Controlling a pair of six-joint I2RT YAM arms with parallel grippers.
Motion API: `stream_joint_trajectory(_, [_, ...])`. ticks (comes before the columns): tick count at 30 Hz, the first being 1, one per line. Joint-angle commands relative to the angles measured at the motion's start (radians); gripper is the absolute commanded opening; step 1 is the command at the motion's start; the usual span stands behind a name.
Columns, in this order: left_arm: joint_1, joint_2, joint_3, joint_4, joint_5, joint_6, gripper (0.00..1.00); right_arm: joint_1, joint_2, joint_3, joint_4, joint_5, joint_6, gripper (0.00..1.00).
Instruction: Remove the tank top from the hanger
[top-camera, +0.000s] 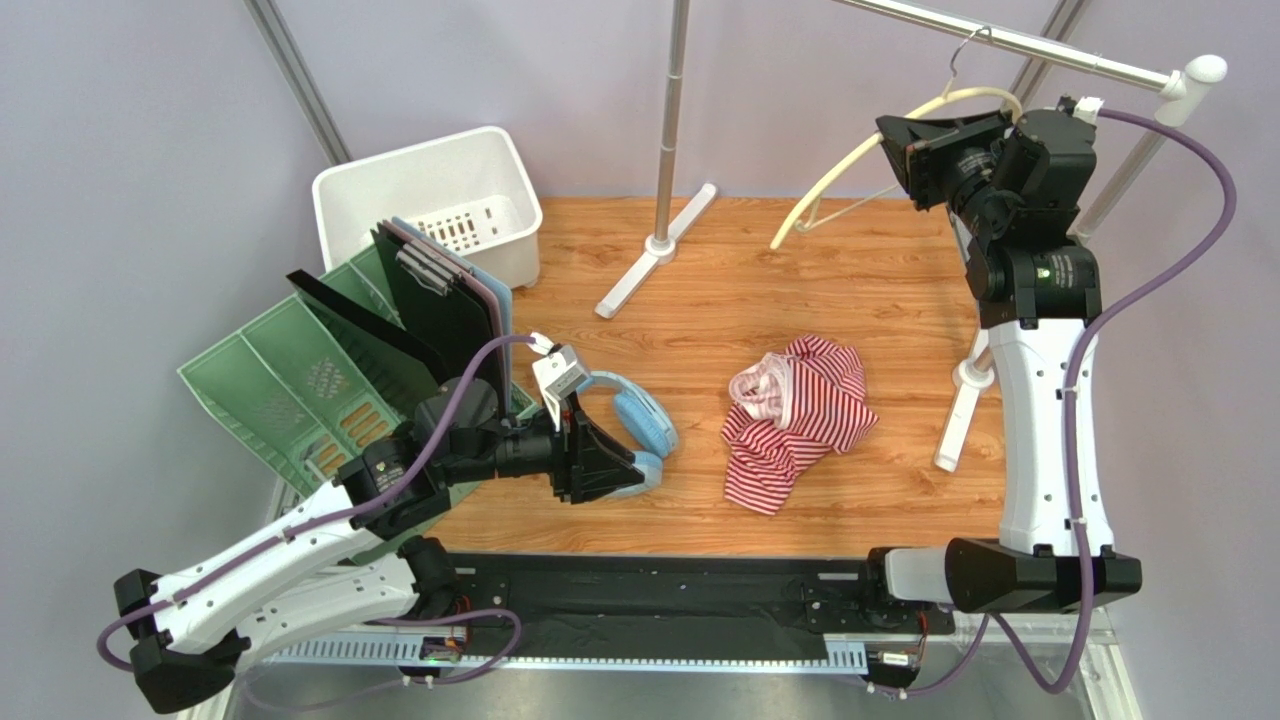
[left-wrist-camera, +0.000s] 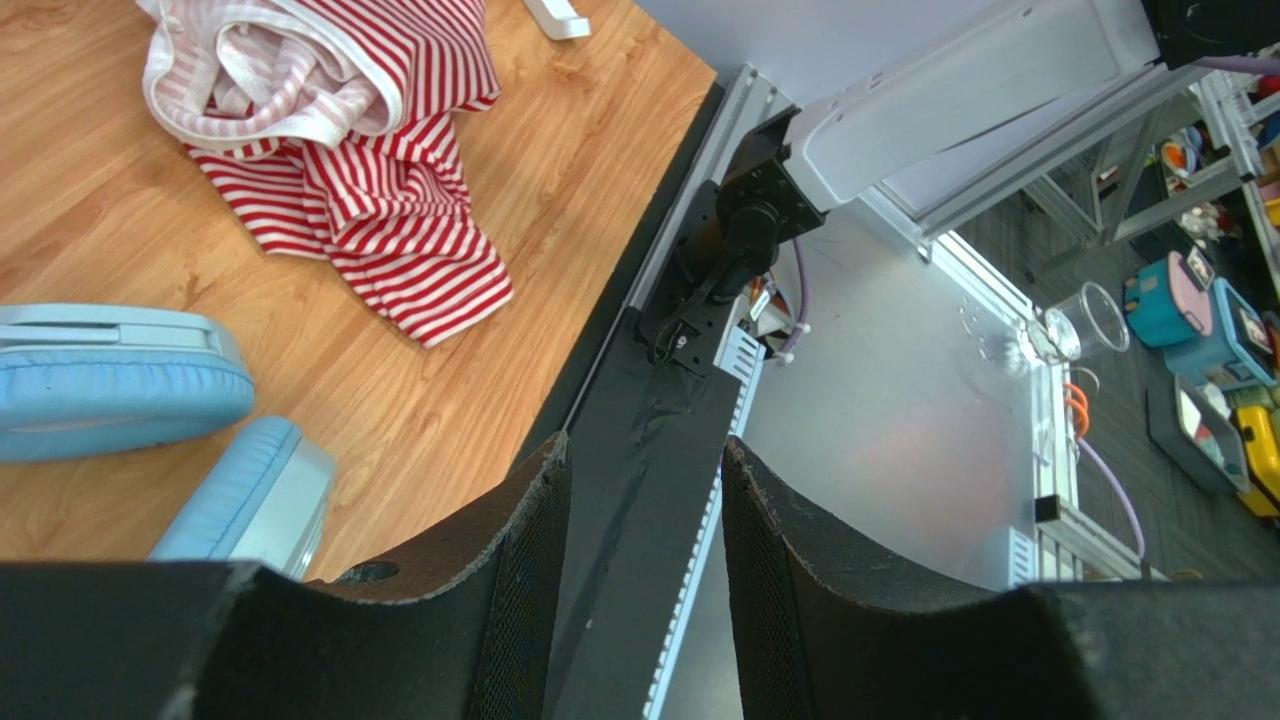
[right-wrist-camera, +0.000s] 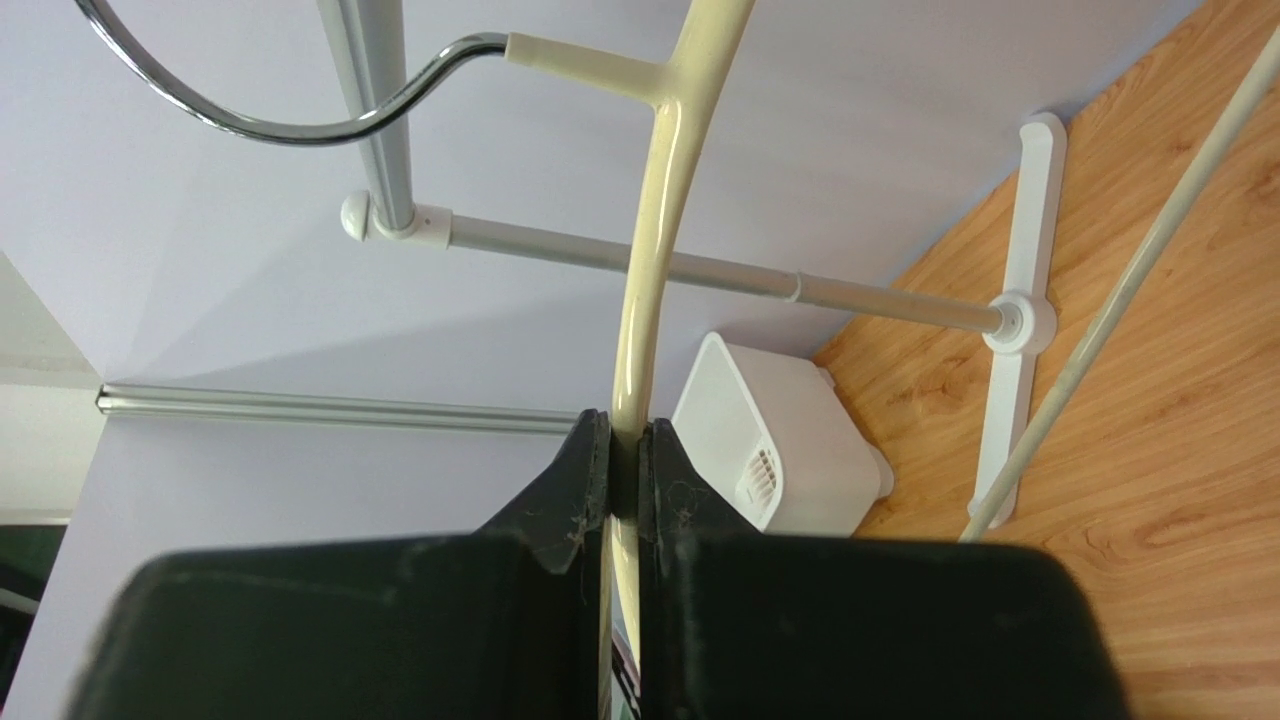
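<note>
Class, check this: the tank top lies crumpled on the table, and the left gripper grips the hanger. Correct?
No: the right gripper grips the hanger, as the right wrist view shows. The tank top does lie crumpled on the table.

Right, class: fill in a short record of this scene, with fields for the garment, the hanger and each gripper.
tank top: off the hanger, crumpled on the table
hanger: bare, hook over the rail
right gripper: shut on the hanger
left gripper: open, empty, beside the headphones
</note>
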Motion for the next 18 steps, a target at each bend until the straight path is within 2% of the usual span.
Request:
stream_joint_trajectory(1, [-0.005, -0.004, 0.003, 0.001, -0.009, 0.012, 0.48, -0.023, 0.008, 0.087, 0.082, 0.01, 0.008, 0.0])
stream_joint_trajectory(8, [-0.005, 0.001, 0.003, 0.002, -0.012, 0.013, 0.48, -0.049, 0.031, 0.117, 0.075, 0.004, 0.043, 0.0])
stream_joint_trajectory(18, [-0.005, -0.008, 0.003, -0.021, -0.018, 0.017, 0.5, -0.077, 0.051, 0.072, 0.071, -0.002, 0.1, 0.0])
